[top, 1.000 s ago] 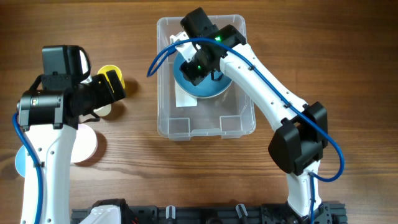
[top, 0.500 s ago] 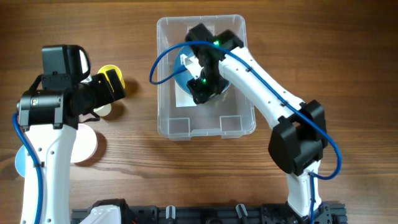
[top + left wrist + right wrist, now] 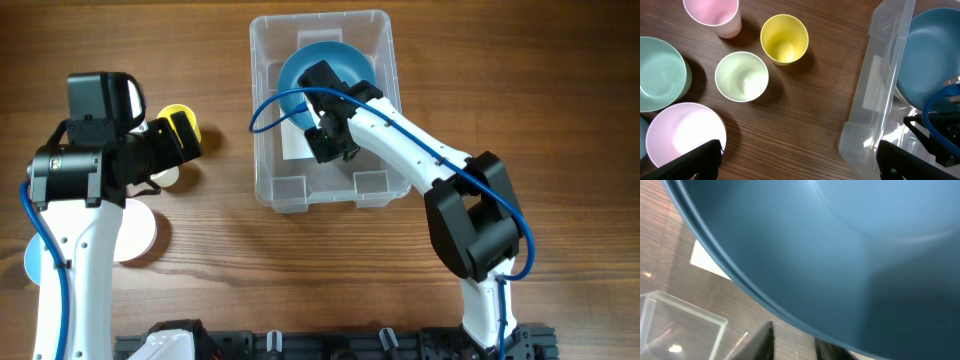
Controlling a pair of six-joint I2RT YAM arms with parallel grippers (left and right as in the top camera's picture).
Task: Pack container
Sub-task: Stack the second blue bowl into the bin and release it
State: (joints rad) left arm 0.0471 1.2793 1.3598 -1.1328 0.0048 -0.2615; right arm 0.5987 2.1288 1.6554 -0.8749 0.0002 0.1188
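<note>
The container is a large clear bin at the middle back of the table, with a white label on its floor. A blue bowl lies in its far end and fills the top of the right wrist view. My right gripper is inside the container just short of the bowl's rim. Its fingers stand a narrow gap apart over bare floor, with nothing between them. My left gripper hangs wide open over the table left of the container.
Left of the container stand a yellow cup, a pale green cup, a pink cup, a mint bowl and a pale pink bowl. A light blue plate lies at the left edge.
The blue bowl went from under the right gripper to the container's far end. The right gripper drew back toward the near side, its fingers narrowing. The left arm stayed still.
</note>
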